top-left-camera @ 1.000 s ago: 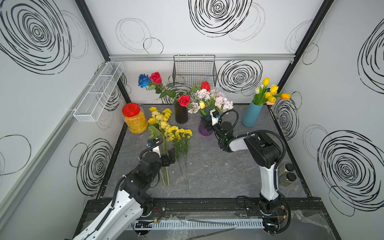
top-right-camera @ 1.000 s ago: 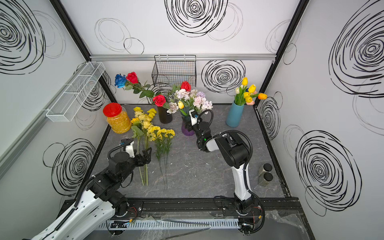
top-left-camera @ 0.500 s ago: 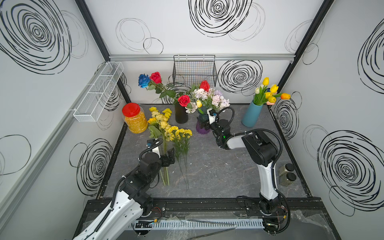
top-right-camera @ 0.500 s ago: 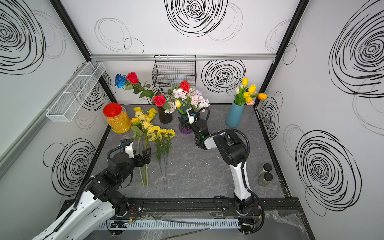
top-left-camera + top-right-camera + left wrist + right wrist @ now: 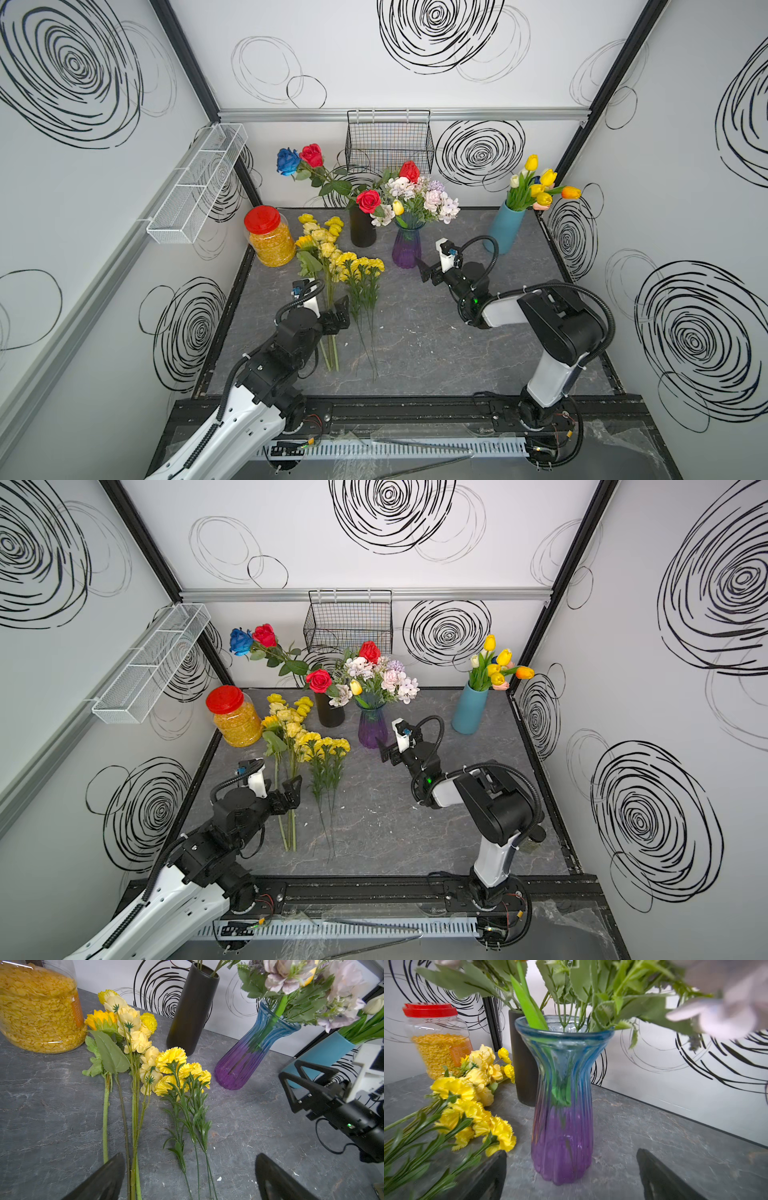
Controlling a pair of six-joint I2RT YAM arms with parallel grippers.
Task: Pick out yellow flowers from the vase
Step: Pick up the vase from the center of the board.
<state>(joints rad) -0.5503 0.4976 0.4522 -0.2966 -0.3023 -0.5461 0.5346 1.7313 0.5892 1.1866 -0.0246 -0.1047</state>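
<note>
Right wrist view shows the vase [image 5: 562, 1095] standing free just ahead of the right gripper [image 5: 571, 1153], whose jaws are spread wide with nothing between them. A second ago that gripper was up against the vase with its jaws narrower. It has since let go and drawn back toward the middle of the worktop [image 5: 436, 353], leaving the vase upright near the back edge. One yellow tulip [image 5: 397, 206] still sits in it among the pale blooms [image 5: 432, 199]. The yellow flowers [image 5: 332, 253] already out lie in a heap by the left edge, beside the jar [image 5: 270, 241], stems toward the front. The left gripper [image 5: 340, 313] hangs over those stems, wide open and empty, where it was a second ago. The hold on the vase looks finished, and that last tulip seems the next thing to take
</note>
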